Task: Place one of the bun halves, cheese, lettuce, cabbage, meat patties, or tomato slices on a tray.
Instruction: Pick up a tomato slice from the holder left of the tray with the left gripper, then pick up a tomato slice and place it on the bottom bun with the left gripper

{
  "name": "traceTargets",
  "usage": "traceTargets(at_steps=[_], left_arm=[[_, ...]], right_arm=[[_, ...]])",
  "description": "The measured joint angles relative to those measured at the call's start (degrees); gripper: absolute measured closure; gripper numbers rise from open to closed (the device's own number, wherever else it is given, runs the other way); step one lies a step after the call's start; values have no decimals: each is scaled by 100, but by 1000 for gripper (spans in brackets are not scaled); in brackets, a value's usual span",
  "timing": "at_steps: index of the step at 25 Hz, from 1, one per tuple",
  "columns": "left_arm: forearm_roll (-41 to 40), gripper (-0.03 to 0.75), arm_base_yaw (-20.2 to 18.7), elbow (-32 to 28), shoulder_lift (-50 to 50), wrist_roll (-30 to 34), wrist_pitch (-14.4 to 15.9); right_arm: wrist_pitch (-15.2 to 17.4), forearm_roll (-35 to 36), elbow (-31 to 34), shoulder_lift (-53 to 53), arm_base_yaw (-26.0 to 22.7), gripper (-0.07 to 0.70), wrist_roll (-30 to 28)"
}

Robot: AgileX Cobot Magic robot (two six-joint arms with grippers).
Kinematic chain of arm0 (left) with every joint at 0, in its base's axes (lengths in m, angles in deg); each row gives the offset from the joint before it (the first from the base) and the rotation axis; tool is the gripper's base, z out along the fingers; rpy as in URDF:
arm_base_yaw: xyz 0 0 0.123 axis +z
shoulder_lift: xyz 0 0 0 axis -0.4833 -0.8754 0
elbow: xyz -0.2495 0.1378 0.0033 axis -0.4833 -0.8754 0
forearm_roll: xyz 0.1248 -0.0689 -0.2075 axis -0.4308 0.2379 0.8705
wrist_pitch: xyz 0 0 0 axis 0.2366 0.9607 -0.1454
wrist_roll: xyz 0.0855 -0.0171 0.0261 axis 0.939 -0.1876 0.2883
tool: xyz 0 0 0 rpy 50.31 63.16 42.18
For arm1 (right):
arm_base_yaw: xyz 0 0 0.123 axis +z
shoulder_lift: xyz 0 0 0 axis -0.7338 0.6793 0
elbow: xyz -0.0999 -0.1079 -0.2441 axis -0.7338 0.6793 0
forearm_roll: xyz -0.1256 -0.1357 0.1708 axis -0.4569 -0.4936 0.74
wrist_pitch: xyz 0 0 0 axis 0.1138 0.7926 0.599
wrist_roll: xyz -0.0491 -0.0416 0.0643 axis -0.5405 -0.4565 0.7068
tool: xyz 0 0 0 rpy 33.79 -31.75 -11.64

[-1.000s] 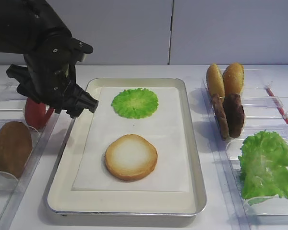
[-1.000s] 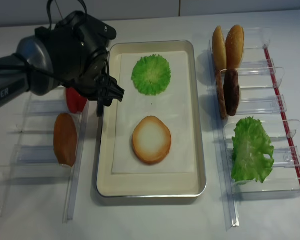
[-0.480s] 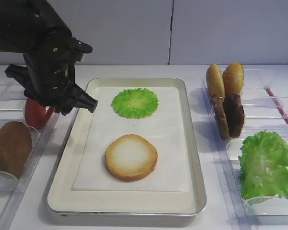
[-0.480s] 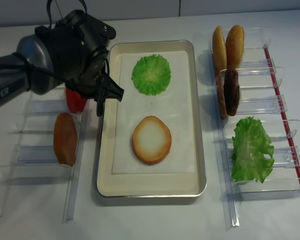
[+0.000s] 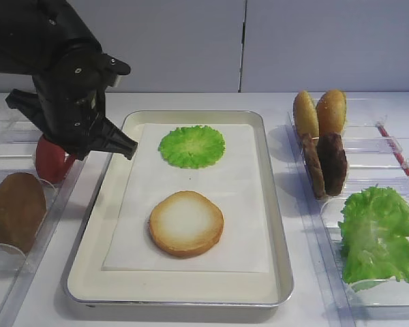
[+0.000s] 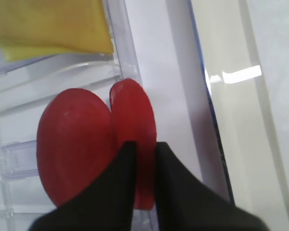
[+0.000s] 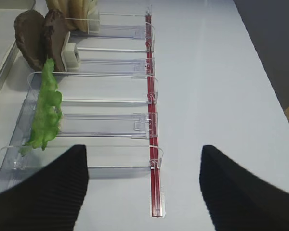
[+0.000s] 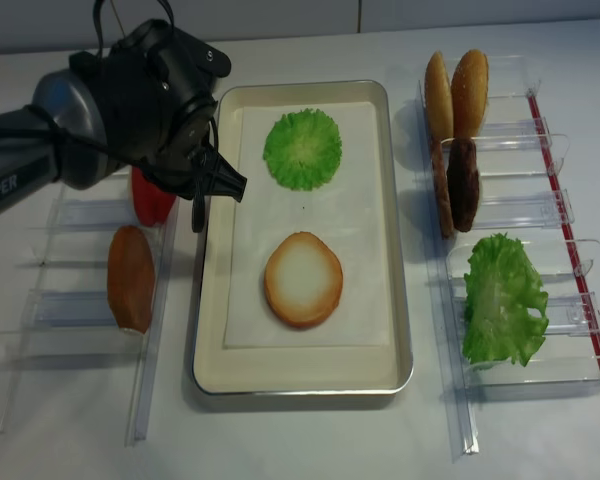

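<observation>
Tomato slices (image 6: 82,144) stand on edge side by side in the clear rack (image 8: 90,215) left of the tray (image 5: 95,225), with yellow cheese (image 6: 48,24) in the slot beyond them. In the left wrist view the left claw (image 6: 142,166) is pinched on the rim of the right-hand slice (image 6: 135,120), one finger on each face. The tray holds a bun half (image 5: 186,223), cut face up, on white paper, and a round lettuce piece (image 5: 191,146) farther back, well apart from it. Another bun half (image 5: 17,211) stands in the left rack, nearer the camera than the tomatoes. The right rack (image 8: 540,215) carries two upright bun halves (image 5: 320,112), two meat patties (image 5: 327,163) just in front of them, and a leaf of lettuce (image 5: 378,235). The right claw (image 7: 144,187) hangs over the right rack's near end with its fingers (image 7: 48,192) spread wide, holding nothing. All racks sit on the white surface (image 8: 310,440).
</observation>
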Motion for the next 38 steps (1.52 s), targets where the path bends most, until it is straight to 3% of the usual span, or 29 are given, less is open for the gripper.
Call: traceTargets(at_steps=[13,20,24,27,31,34,36,38], left_arm=[[-312,640,-211,9,188,-258,154],[-241,640,-891,9,953,-531,768],[128,641,-1362,9,1610,-835,701],[538,641,-1407,-197,2066,-861,447],[1065,641,-1417,-1035,2729,-861,-479],[1441,641,-1378,-1574,3053,-825,-865],[2059,641,-1238,-1741,3117,-515,-1116],[2898,641,-1053,-1828,3141,194,-1543]], right_arm=[[0,0,0,0,0,129,0],[0,0,0,0,0,129,0],[0,0,0,0,0,129,0],[0,0,0,0,0,129,0],[0,0,0,0,0,129,0],[0,0,0,0,0,129,0],[0,0,0,0,0,129,0],[0,0,0,0,0,129,0]])
